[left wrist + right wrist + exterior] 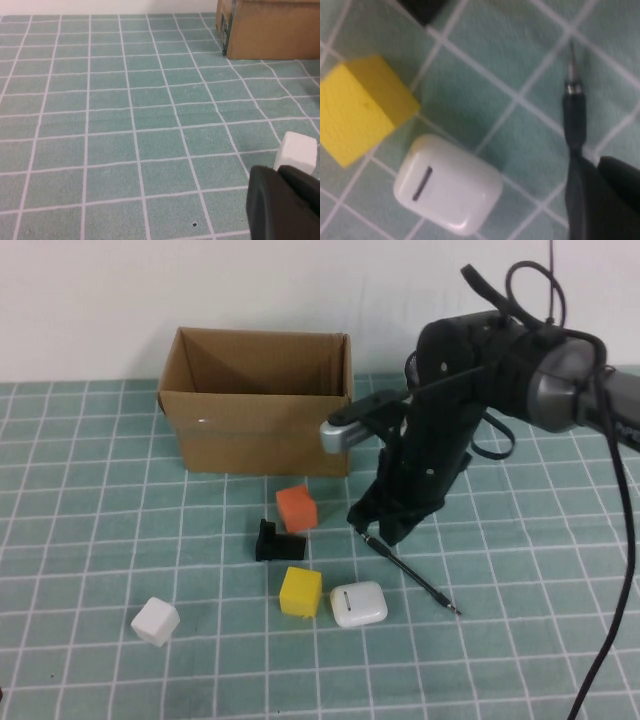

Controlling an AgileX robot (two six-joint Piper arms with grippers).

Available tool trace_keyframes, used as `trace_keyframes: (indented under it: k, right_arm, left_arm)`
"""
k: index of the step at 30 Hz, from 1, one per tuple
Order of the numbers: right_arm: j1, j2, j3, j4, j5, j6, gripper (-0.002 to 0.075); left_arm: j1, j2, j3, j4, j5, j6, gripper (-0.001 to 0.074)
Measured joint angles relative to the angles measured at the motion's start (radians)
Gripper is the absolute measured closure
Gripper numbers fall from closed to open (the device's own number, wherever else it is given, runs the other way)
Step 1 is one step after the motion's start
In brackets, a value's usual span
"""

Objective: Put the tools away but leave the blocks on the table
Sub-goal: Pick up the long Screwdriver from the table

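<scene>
My right gripper (383,530) hangs over the table (80,490), right of the orange block (296,508), and is nearly shut and empty above the thin black rod (415,578). The rod slants down to the right, its metal tip on the cloth. In the right wrist view the rod (573,115) lies on the table beneath the fingers of the right gripper (587,162). The yellow block (300,591) (362,107) and white block (155,621) lie nearer the front. My left gripper (280,172) is shut and empty beside the white block (296,151). The red-handled scissors are out of view.
An open cardboard box (255,400) (270,27) stands at the back. A white earbud case (358,604) (447,182) lies right of the yellow block. A small black bracket (277,541) sits between the orange and yellow blocks.
</scene>
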Motion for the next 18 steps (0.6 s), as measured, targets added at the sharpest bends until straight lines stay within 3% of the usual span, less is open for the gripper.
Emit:
trace_keyframes:
  k: [5,8,18]
  right_arm:
    - [0.004,0.004,-0.002,0.014,-0.01,-0.038,0.051]
    - [0.014,0.012,-0.002,0.001,-0.024,-0.038,0.0426]
    - [0.056,0.038,-0.002,-0.084,-0.112,-0.045,0.0428]
  left_arm:
    - [0.0,0.0,0.0,0.0,0.0,0.0,0.0738]
    - [0.0,0.0,0.0,0.0,0.0,0.0,0.0738]
    - [0.0,0.0,0.0,0.0,0.0,0.0,0.0738]
